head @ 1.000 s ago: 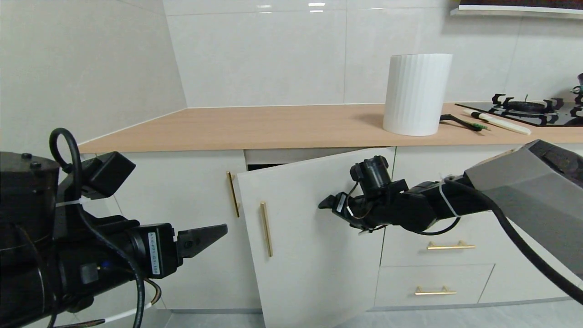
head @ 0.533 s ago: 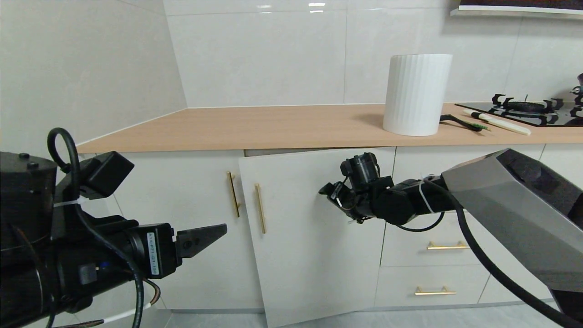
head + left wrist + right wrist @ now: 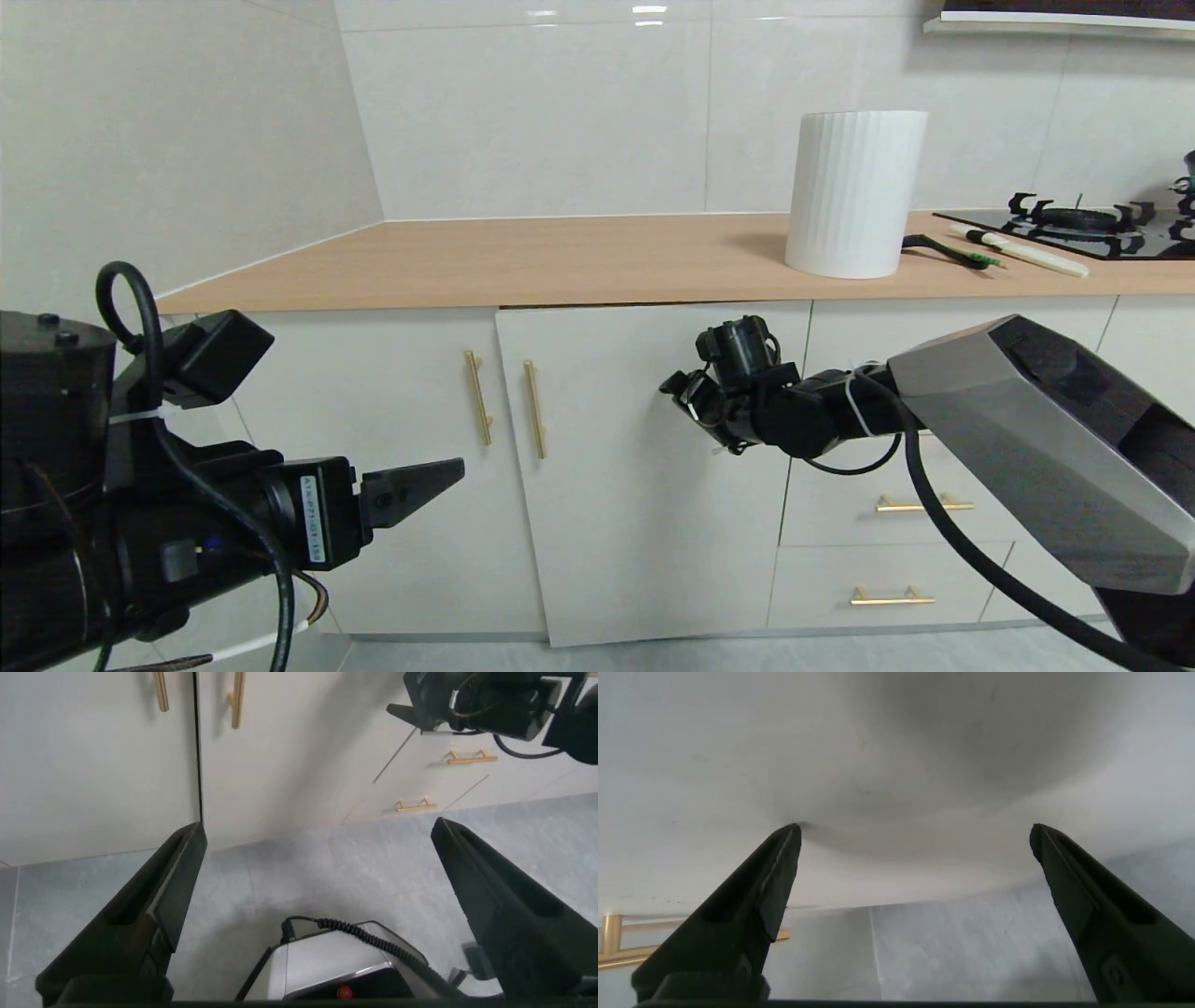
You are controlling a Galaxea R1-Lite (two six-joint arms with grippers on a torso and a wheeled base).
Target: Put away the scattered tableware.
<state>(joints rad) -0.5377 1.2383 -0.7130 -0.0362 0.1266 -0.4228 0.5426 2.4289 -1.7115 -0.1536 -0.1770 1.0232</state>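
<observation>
Right claw (image 3: 674, 390) was at the cabinet door (image 3: 644, 523), fingers spread.
Door was still slightly ajar under the worktop (image 3: 560, 261); left claw (image 3: 439, 476) was spread wide, well apart from it.

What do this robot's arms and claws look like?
Both are black, with tapered wedge fingers on the left gripper and right gripper. The right arm has an angular grey shell. Black cables loop along both, held by white zip ties. A small white printed label marks the left wrist.
</observation>
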